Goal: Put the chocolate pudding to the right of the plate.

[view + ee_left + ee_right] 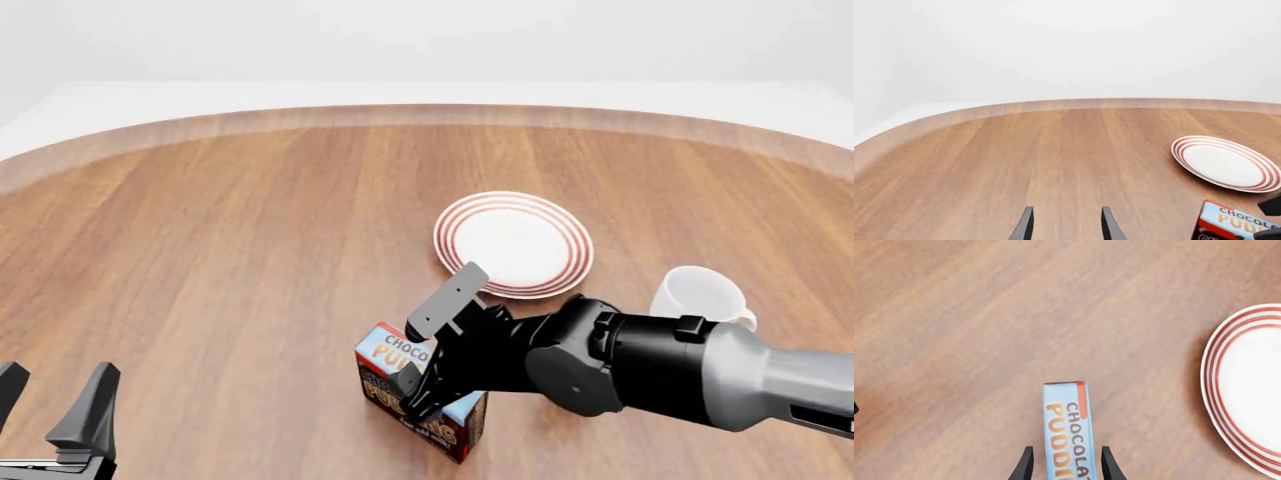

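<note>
The right gripper (430, 352) hides much of the chocolate pudding (395, 352) in the front view, and both wrist views cut the carton off. It stands near the table's (200, 260) near edge, just nearer than the plate (514, 244), its long top edge running from near right toward far left. The right fingers (1024, 466) straddle its narrow top with slim gaps; actual contact is unclear. The left gripper (54, 405), at the near left corner, stands open and holds nothing. A white mug (701, 296) sits right of the plate.
</note>
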Available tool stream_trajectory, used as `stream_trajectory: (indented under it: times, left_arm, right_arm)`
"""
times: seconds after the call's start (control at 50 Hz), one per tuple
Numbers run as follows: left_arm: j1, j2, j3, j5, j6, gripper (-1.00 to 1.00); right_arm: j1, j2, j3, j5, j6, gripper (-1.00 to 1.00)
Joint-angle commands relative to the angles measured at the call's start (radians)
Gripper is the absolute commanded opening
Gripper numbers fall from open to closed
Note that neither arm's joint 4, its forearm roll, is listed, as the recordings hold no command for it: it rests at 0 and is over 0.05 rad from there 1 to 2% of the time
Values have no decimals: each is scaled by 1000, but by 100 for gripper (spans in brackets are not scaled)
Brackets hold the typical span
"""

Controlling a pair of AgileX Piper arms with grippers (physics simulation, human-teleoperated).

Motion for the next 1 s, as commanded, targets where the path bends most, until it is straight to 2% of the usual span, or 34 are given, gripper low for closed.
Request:
stream_trajectory:
  times: [0.02,0.18,0.22,0.24,0.48,0.66,0.76,0.9,1.0]
  left_arm:
    - [0,0,0,0,0,100]
    - [0,0,0,0,0,100]
    - [0,0,0,0,0,100]
    - [0,0,0,0,0,100]
    - [0,0,0,0,0,100]
    - [0,0,0,0,0,100]
    - [0,0,0,0,0,100]
    - [0,0,0,0,0,100]
    - [0,0,0,0,0,100]
  right_arm:
    - [-18,26,27,-33,23,100]
    - [-32,45,45,-61,25,100]
    - [-44,45,58,-72,7,100]
    - [-58,43,63,-76,-13,-100]
    - [-53,60,44,-70,4,-100]
    - [-61,46,52,-73,-18,-100]
    - [-33,19,18,-44,-26,-100]
    - [-48,-57,-39,27,-82,-100]
    - [-109,-121,-95,93,-169,-100]
